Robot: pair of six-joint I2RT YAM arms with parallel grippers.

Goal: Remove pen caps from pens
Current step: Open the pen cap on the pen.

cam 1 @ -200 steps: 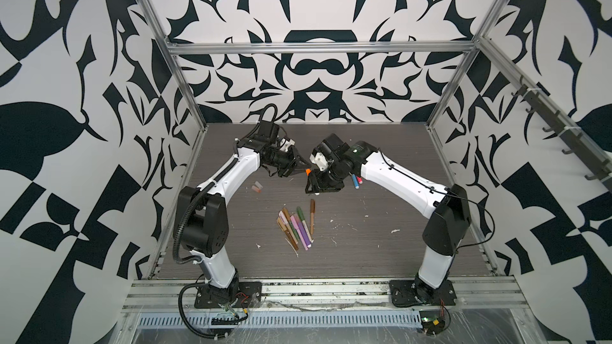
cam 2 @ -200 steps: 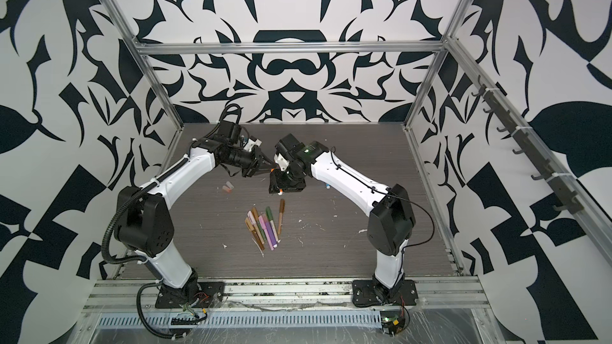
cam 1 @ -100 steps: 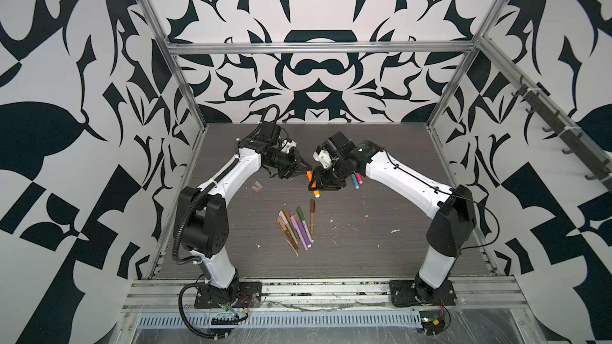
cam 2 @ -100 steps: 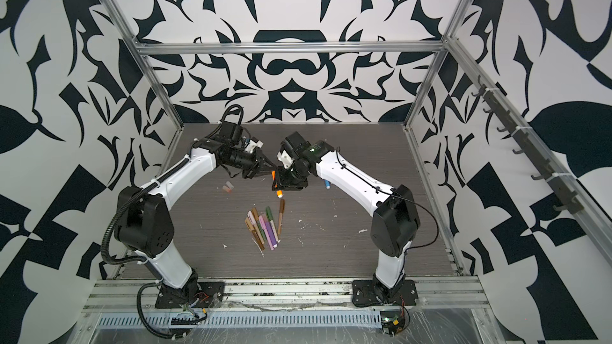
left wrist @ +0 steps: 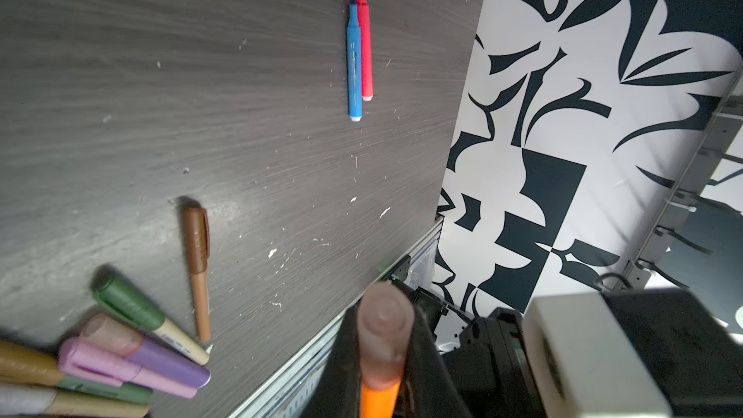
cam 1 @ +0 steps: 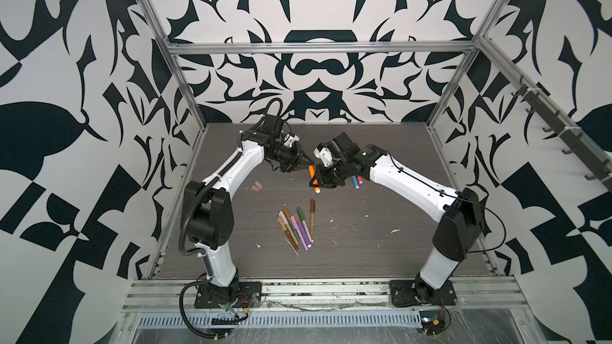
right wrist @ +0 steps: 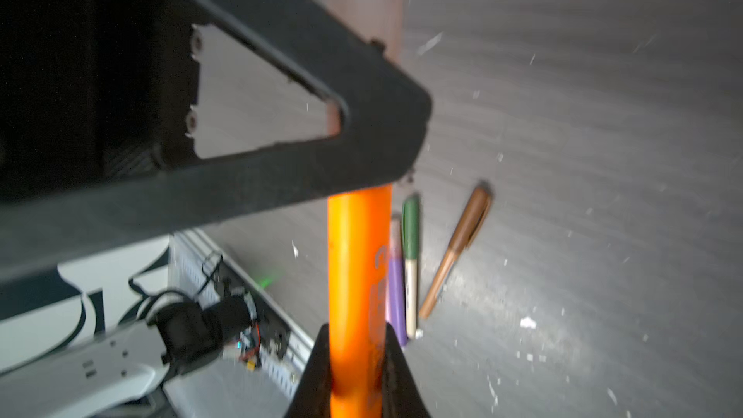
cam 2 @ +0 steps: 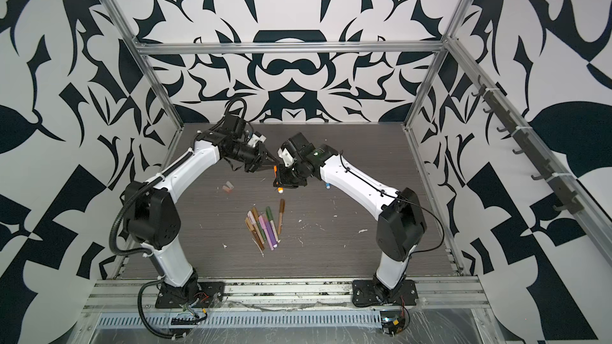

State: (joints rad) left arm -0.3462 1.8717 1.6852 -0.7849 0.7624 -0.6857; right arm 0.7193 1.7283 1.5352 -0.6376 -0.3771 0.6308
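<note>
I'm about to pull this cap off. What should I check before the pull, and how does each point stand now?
1. The left gripper is shut on the cap: ok.
2. The right gripper is shut on the orange pen: ok.
3. The cap is seated on the orange pen, not yet pulled: ok.
4. The orange pen is held above the table: ok.
5. The pen pile lies apart from both grippers: ok.
6. How firm each grip is: cannot tell.
</note>
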